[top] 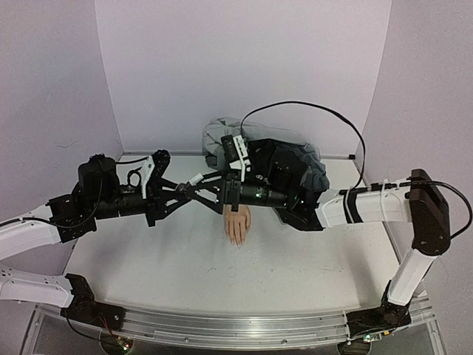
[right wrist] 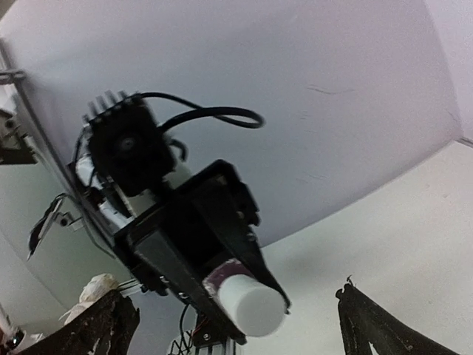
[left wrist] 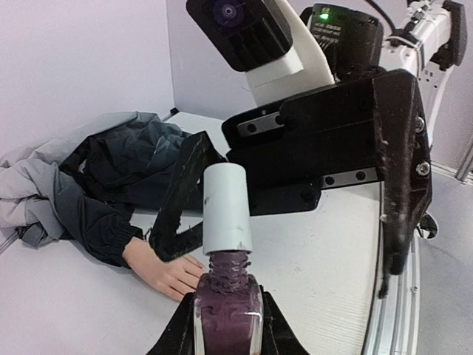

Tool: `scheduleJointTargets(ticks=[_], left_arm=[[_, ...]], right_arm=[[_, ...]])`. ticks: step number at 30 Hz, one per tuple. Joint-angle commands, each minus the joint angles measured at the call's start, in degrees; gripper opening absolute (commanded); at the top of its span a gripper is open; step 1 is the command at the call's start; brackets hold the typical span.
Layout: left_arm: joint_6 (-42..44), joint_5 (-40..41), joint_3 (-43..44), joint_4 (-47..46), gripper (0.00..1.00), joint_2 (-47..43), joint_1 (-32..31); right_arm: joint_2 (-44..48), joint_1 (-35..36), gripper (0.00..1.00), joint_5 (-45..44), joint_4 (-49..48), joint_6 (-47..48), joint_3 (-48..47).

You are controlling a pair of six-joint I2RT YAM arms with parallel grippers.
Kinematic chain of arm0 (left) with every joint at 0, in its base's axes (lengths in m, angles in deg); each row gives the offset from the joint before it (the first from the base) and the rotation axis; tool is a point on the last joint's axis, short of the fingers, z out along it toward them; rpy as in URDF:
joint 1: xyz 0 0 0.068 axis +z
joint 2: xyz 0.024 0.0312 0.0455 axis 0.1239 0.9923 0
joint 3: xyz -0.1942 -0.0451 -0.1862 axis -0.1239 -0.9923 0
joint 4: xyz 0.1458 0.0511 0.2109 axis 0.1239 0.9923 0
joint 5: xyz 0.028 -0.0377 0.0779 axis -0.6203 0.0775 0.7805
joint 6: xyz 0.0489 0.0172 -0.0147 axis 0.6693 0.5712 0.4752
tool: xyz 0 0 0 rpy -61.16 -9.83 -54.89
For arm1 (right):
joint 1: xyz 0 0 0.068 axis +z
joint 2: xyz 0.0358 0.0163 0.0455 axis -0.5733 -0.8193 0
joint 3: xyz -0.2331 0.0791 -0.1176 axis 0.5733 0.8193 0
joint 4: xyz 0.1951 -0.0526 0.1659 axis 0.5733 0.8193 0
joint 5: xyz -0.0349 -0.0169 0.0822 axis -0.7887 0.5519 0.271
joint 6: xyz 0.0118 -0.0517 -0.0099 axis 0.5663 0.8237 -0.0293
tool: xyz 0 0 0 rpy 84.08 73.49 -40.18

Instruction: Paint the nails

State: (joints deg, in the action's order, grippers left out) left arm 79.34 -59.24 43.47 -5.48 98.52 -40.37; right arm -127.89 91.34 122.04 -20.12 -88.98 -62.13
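Just behind mannequin hand (top: 238,222), grey jacket (top: 295,159); right tool (left wrist: 281,259) above.

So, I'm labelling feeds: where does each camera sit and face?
Top external: above and behind the bases, facing down; left arm and right arm meet over the mannequin hand.
Left wrist: faces along the left gripper, shut on the polish bottle; right gripper beyond.
Right wrist: faces back at that bottle; own fingers below.
Wrist views share the bottle.
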Motion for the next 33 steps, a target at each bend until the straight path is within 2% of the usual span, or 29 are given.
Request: scheduleJointTargets(ticks=[1, 9, 15, 21, 27, 33], left_arm=[[0.4, 8.6, 2.9, -4.2, 0.0, -0.5, 0.2], [0.9, 11.7, 2.5, -4.2, 0.0, -0.8, 0.2], [1.0, 9.7, 2.5, -4.2, 0.0, -1.0, 0.2], [0.8, 5.4, 2.8, -4.2, 0.0, -1.1, 0.2], [0.8, 3.6, 2.9, -4.2, 0.0, -0.9, 0.2], [0.8, 3.1, 2.9, -4.2, 0.0, -0.7, 0.2]], right_arm=[[5.4, 0.2, 0.98, -14.8, 14.1, -5.0, -5.2], [5.6, 1.0, 0.98, -14.6, 17.4, -8.8, -8.5], [4.6, -1.0, 0.98, -3.7, 23.6, -7.3, -13.4], [2.8, -5.3, 0.81, 6.6, 23.8, -10.7, -14.3], [0.2, -6.2, 0.78, 11.5, 23.8, -11.5, -16.6], [-1.7, -6.2, 0.68, 13.4, 23.8, -11.8, -18.5]])
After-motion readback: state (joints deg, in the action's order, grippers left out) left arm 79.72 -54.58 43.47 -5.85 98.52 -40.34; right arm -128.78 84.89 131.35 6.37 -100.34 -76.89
